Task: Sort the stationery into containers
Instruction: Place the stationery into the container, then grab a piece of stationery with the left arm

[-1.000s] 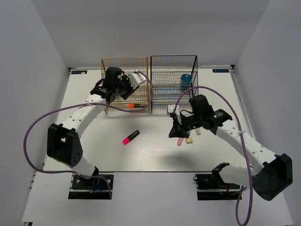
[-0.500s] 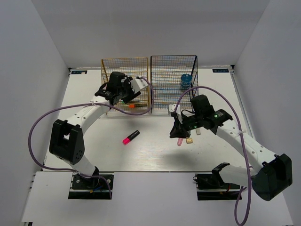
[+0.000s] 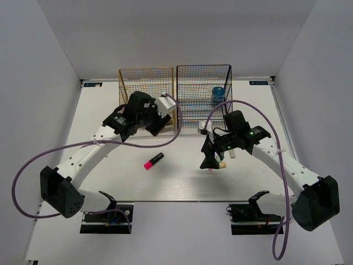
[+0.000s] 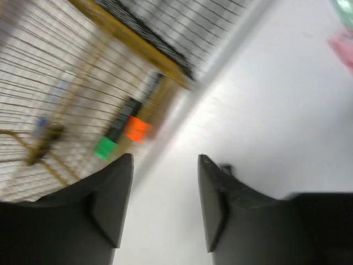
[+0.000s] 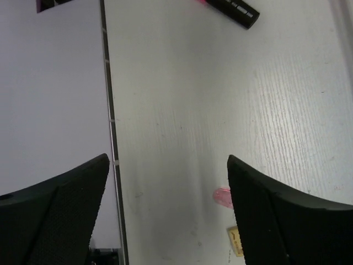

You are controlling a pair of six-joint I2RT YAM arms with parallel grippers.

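My left gripper (image 3: 156, 126) hangs open and empty just in front of the gold-yellow rack (image 3: 146, 83). In the left wrist view my left gripper (image 4: 165, 160) frames bare table. Behind the gold wire (image 4: 138, 49) lie highlighters with a green cap (image 4: 103, 148) and an orange cap (image 4: 137, 128). A pink-capped highlighter (image 3: 154, 160) lies on the table between the arms. My right gripper (image 3: 211, 162) stands wide open over the table. A pastel pink stick (image 5: 222, 197) lies by its right finger (image 5: 276, 221), untouched. The round blue jar (image 3: 218, 94) sits in the black rack (image 3: 204, 77).
More pastel sticks (image 3: 223, 163) lie beside the right gripper, one of them (image 3: 233, 155) nearer the black rack. The pink highlighter (image 5: 231, 8) shows at the top of the right wrist view. The table's near edge (image 5: 108, 110) runs under the right gripper's left finger.
The left gripper has pulled back from the gold rack toward the near side and opened wider. The right gripper's jaws have gone from nearly shut to wide open above the pink stick.
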